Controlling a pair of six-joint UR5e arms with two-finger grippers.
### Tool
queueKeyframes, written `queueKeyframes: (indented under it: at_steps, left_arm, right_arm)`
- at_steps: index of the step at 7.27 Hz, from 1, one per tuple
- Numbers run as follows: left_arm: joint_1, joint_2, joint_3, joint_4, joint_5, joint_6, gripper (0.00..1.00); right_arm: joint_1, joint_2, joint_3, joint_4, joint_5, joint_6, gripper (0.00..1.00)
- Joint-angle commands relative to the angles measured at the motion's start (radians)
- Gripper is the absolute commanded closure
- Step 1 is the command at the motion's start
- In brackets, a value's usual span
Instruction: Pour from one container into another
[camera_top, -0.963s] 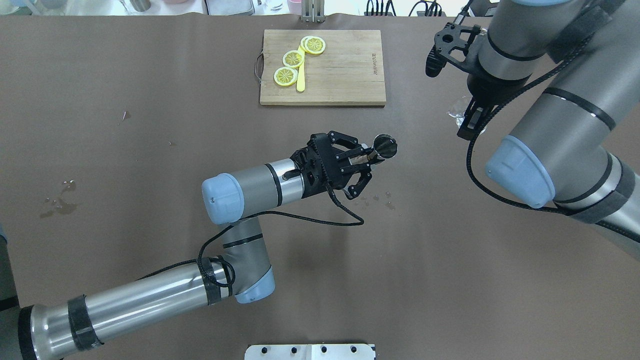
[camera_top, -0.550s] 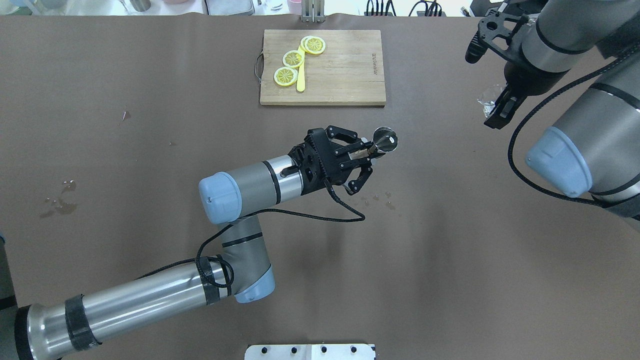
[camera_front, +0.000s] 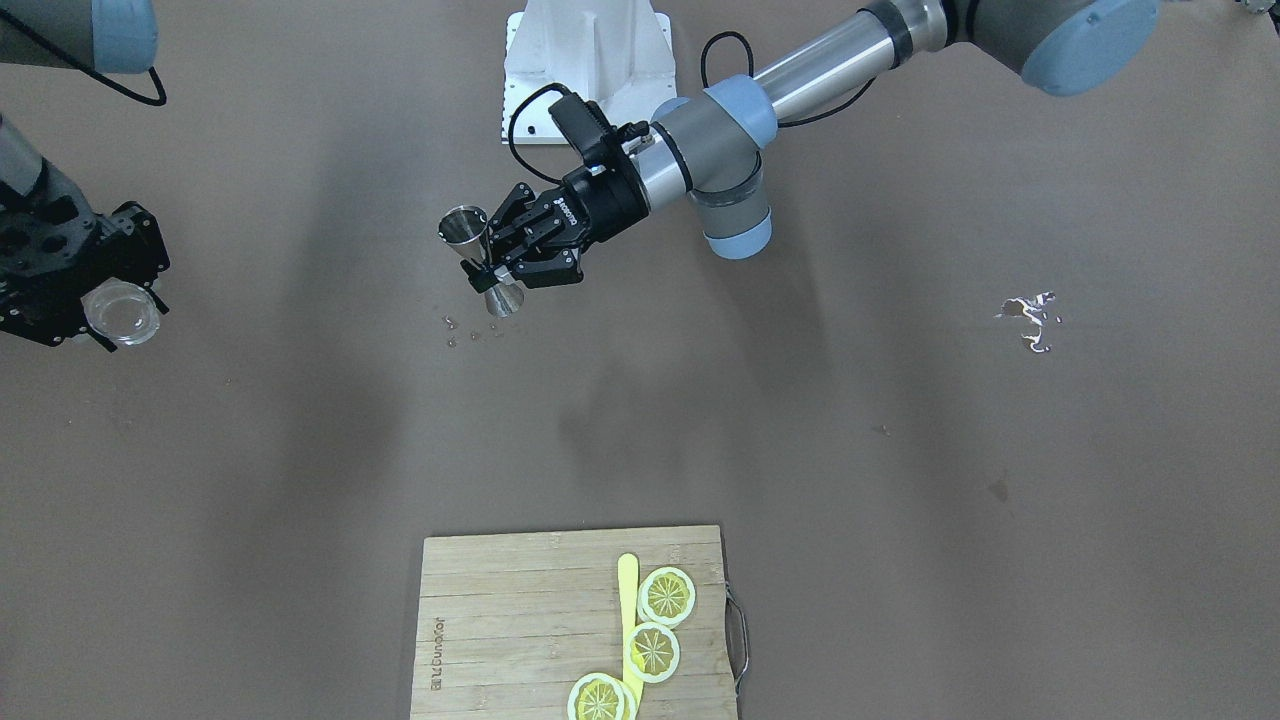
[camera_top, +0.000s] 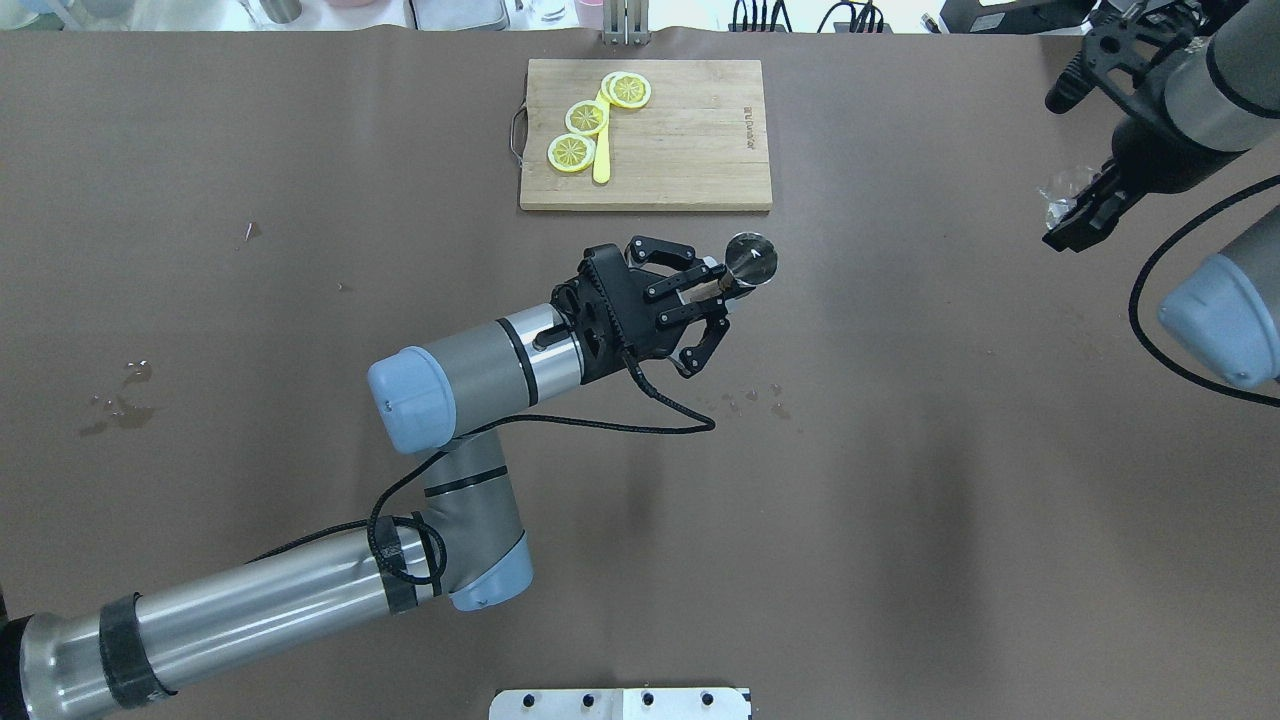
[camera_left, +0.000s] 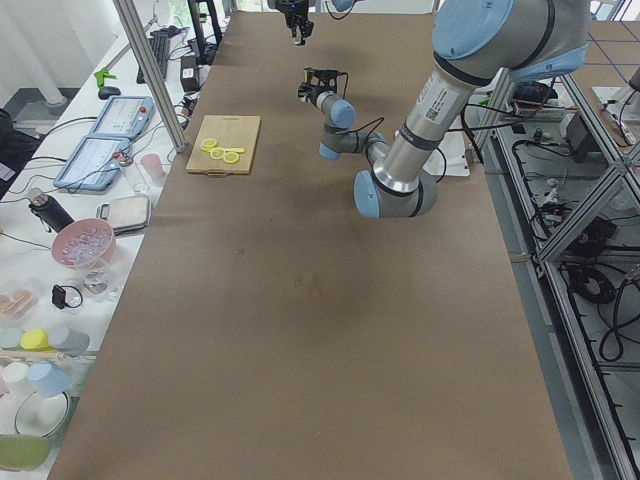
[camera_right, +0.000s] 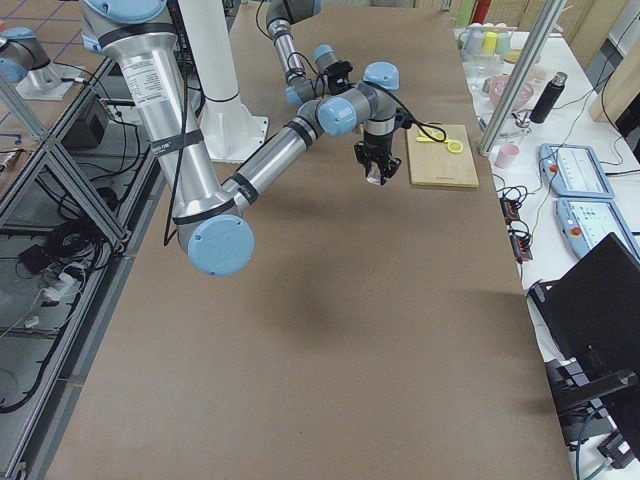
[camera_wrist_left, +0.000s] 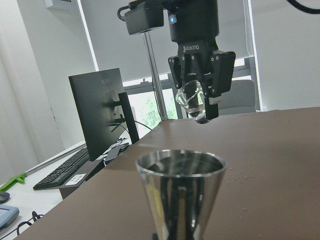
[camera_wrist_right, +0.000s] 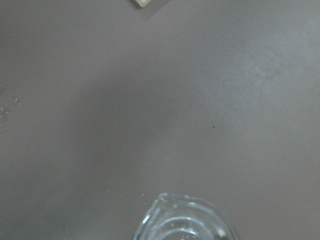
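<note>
My left gripper (camera_top: 718, 288) is shut on the narrow waist of a steel jigger (camera_top: 750, 258), held above mid-table; the front-facing view shows the jigger (camera_front: 480, 262) slightly tilted. Its upper cup (camera_wrist_left: 180, 192) fills the bottom of the left wrist view. My right gripper (camera_top: 1078, 215) hangs at the table's far right, shut on a clear glass (camera_top: 1058, 192). The glass (camera_front: 122, 312) sits open side up in the front view. Its rim (camera_wrist_right: 184, 220) shows at the bottom of the right wrist view, above bare table. The two containers are far apart.
A wooden cutting board (camera_top: 690, 150) with lemon slices (camera_top: 586, 118) and a yellow knife (camera_top: 601, 160) lies at the back centre. Small droplets (camera_top: 762, 400) dot the table below the jigger. A wet patch (camera_top: 118, 405) is at the left. The robot's base plate (camera_top: 620, 703) is at the near edge.
The right arm has swung far to the right and back, carrying the glass. The left arm has drawn the jigger slightly back and to the left.
</note>
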Motion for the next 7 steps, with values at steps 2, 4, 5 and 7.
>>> queueKeyframes:
  at_steps: [2,4,5,7]
  left_arm:
    - [0.001,0.097,-0.104,-0.004,0.05,-0.03,1.0]
    - [0.0,0.143,-0.106,-0.039,0.099,-0.052,1.0]
    - [0.0,0.16,-0.108,-0.046,0.116,-0.076,1.0]
    - [0.01,0.2,-0.162,-0.044,0.194,-0.117,1.0]
  right_arm:
    - [0.08,-0.075,-0.062,0.135,0.039,0.044,1.0]
    - [0.103,-0.168,-0.114,0.375,0.032,0.211,1.0]
    - [0.108,-0.22,-0.136,0.495,0.021,0.23,1.0]
    - [0.148,-0.28,-0.194,0.658,0.018,0.245,1.0]
